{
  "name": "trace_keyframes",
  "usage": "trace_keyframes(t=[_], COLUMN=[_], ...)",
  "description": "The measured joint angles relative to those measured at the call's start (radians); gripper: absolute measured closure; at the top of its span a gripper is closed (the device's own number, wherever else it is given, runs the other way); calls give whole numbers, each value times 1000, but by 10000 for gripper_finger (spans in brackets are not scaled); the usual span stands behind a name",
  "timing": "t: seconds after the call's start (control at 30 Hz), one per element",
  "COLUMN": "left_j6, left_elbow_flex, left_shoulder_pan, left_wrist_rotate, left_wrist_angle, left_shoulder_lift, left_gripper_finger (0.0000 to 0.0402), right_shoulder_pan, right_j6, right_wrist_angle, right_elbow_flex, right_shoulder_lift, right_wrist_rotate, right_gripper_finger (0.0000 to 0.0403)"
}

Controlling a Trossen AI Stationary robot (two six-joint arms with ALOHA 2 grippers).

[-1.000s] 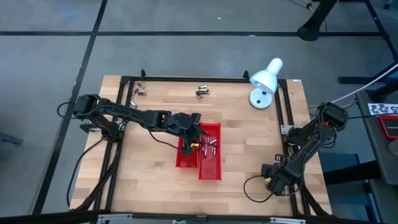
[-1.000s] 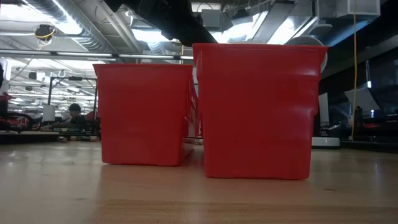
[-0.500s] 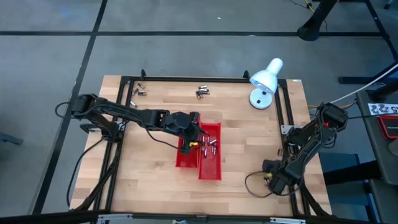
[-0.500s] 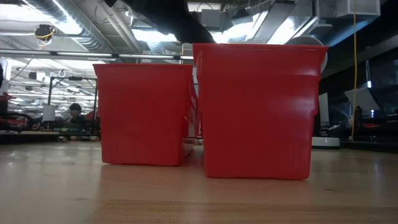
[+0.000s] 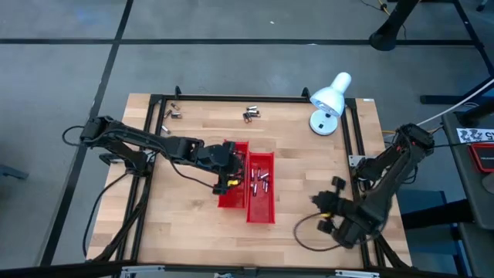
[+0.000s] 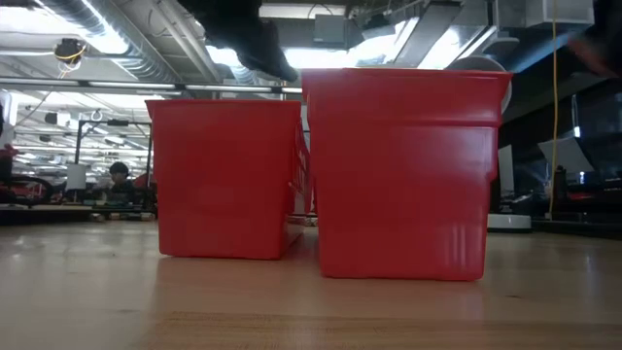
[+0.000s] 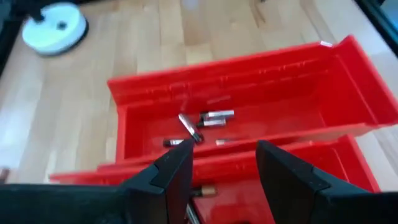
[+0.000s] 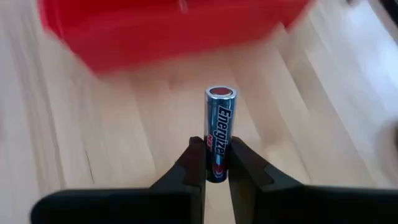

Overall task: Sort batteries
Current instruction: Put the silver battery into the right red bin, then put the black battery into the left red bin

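Note:
Two red trays stand side by side mid-table, the left tray [image 5: 231,185] and the longer right tray [image 5: 262,202]. Several batteries [image 7: 208,118] lie on the right tray's floor, and at least two lie in the left tray. My left gripper [image 5: 228,174] hovers open over the left tray, its fingers [image 7: 177,171] above that tray's rim. My right gripper [image 5: 321,202] is right of the trays, shut on a single battery [image 8: 219,124]. More batteries [image 5: 249,115] lie loose near the table's far edge. My right gripper pinches the battery's near end [image 8: 215,160] between its two fingertips. The battery lies along the fingers and sticks out past them, its red-capped end [image 8: 220,93] pointing toward the trays. It is lifted clear of the table.
A white desk lamp [image 5: 328,100] stands at the far right corner. A second small group of batteries [image 5: 174,113] lies at the far left. A black frame [image 5: 255,98] borders the table. Bare wood lies between my right gripper and the trays [image 8: 168,31].
My right gripper has swung from the table's near right corner toward the left, closer to the trays. My left gripper has drawn back toward the left, from the boundary between the trays to above the left tray.

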Motion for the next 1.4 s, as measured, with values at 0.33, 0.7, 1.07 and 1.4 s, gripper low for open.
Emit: trace_keyframes(t=[0.33, 0.7, 1.07, 1.4], left_j6=[-87, -160, -124, -42], left_elbow_flex=[-38, -150, -246, -349], left_shoulder_pan=[-108, -166, -144, -143], left_wrist_rotate=[-106, -245, -271, -269], left_wrist_angle=[7, 7, 73, 331], left_shoulder_lift=[-2, -24, -106, -156], left_gripper_finger=[235, 235, 235, 235], right_shoulder_pan=[-344, -589, -624, -621], right_j6=[-784, -937, -936, -960], right_wrist_angle=[702, 834, 842, 645], right_elbow_flex=[-70, -80, -80, 87], right_shoulder_lift=[1, 134, 165, 165], right_wrist_rotate=[-81, -357, -381, -424], right_gripper_finger=[367, 342, 269, 263])
